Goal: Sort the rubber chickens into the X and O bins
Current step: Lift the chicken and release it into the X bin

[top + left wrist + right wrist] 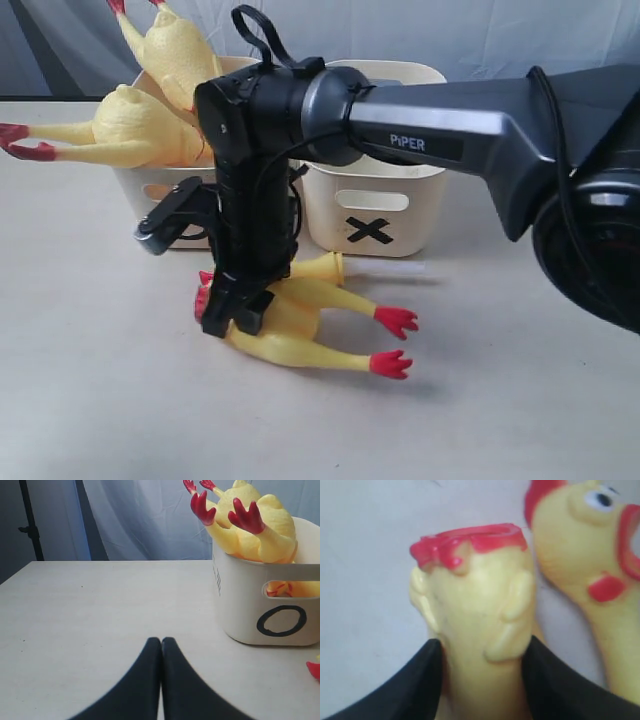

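Evidently pick-up step: right gripper (482,647) clamped on pale-yellow rubber chicken (300,335) lying near cream X-marked plastic bin (420,215); left gripper (161,644) closed together, empty; next move called for lift.

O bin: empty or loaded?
Loaded. The cream plastic O-marked tub holds pale-yellow rubber chickens, red feet sticking over its rim; exterior view shows two.

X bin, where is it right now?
In the exterior view the X bin sits right of the O bin, which holds two chickens. It is just behind the third chicken, which lies on the table.
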Motion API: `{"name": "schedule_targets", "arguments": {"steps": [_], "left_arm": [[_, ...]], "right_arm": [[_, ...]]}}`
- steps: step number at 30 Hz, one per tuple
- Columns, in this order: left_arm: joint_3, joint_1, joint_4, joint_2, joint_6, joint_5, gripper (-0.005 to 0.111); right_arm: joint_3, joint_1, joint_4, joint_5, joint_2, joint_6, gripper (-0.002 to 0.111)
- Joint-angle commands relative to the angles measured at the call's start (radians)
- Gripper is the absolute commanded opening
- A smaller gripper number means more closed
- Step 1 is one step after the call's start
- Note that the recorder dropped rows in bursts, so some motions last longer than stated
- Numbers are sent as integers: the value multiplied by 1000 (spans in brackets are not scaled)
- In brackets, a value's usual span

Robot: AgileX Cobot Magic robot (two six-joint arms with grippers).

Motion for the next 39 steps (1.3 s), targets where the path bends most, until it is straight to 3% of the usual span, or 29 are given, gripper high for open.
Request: {"name": "schedule_targets", "arguments": {"steps": [1, 6, 10, 13, 20, 26, 29, 31, 35, 37, 39], "left_arm": [[-2, -4, 3, -5, -4, -15, 0], [-2, -4, 3, -5, -4, -15, 0], [-2, -4, 3, -5, -4, -15, 0], [-2, -4, 3, -5, -4, -15, 0], [-2, -4, 3, -5, -4, -15, 0], [-2, -4, 3, -5, -4, -15, 0], [-2, -4, 3, -5, -4, -15, 0], [-2, -4, 3, -5, -4, -15, 0], [-2, -4, 3, -5, -4, -15, 0], [-2, -4, 3, -5, -4, -15, 0], [-2, -4, 3, -5, -4, -15, 0]], "right_arm": [[-1, 49, 39, 11, -165, 29, -1], [-1, 85, -11, 11, -376, 29, -1], [-1, 79, -236, 11, -495, 69, -1], [-1, 52, -409, -84, -537, 223, -1], [-1, -35, -442, -349, -474, 237, -1], [10, -90, -485, -493, -349, 387, -1], [66, -94, -677, -675, -335, 544, -1], [107, -94, -886, -770, -335, 750, -1], [169, -122, -1243, -721, -315, 1120, -1], [178, -157, -1281, -686, -301, 1173, -1], [178, -193, -1198, -701, -294, 1188, 0]]}}
